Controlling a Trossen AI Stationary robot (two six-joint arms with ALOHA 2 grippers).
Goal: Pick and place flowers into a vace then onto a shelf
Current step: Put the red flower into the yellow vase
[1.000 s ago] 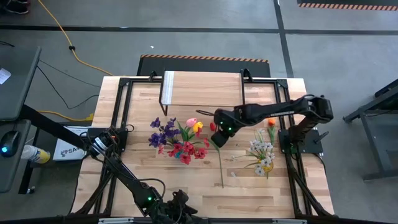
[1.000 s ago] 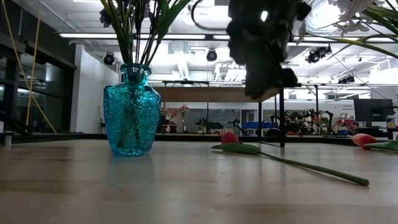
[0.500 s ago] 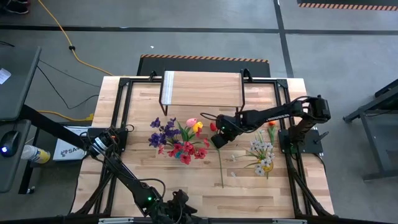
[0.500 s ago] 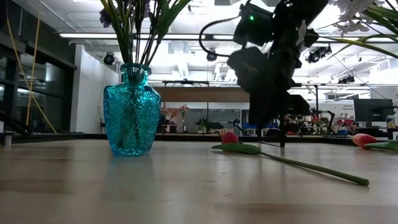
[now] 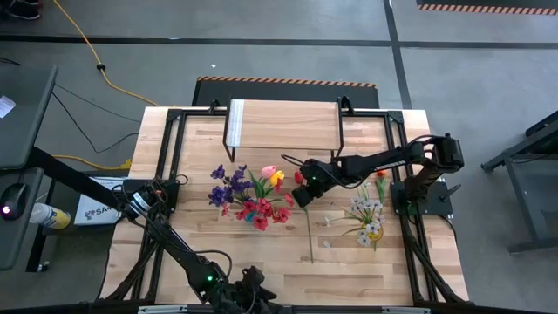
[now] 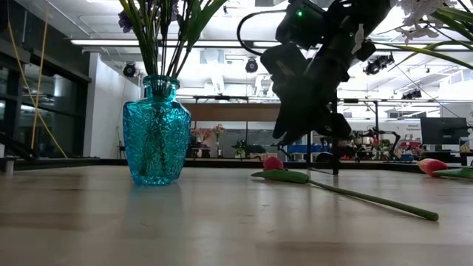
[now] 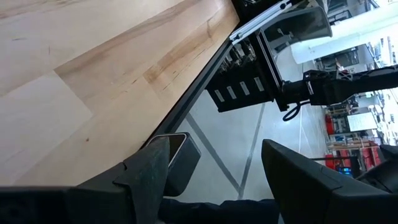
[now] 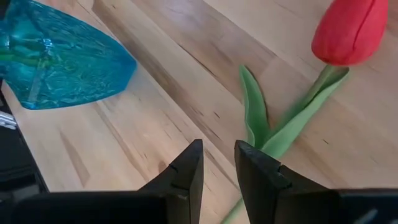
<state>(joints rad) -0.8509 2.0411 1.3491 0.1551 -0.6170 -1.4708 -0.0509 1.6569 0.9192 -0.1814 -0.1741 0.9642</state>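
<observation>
Currently, status:

right claw [image 5: 301, 197]: low over the counter [image 5: 261, 270] mid-area, above the red tulip [image 8: 348, 28] near its stem [image 8: 292, 127]; fingers [image 8: 186, 171] close together with a narrow gap, nothing between them
left claw [image 7: 214, 168]: parked at the counter's near edge, overhanging the floor; fingers apart, nothing held
vase [image 6: 156, 131]: blue cut-glass, upright on the counter, left of the right claw in the low view
flowers in vase [image 5: 248, 192]: purple, red, pink and yellow blooms bunched together, green stems [image 6: 166, 37] rising out of the neck
red tulip: lying flat on the counter just beside the vase, long stem running toward the near edge [image 5: 311, 235]
white flowers [image 5: 368, 214]: standing in a yellow vase on the counter, right of the tulip stem
orange tulip [image 5: 381, 173]: flat on the counter near the right arm's base
shelf [image 5: 283, 122]: far side of the counter, white strip [image 5: 234, 122] at its left end, bare top
</observation>
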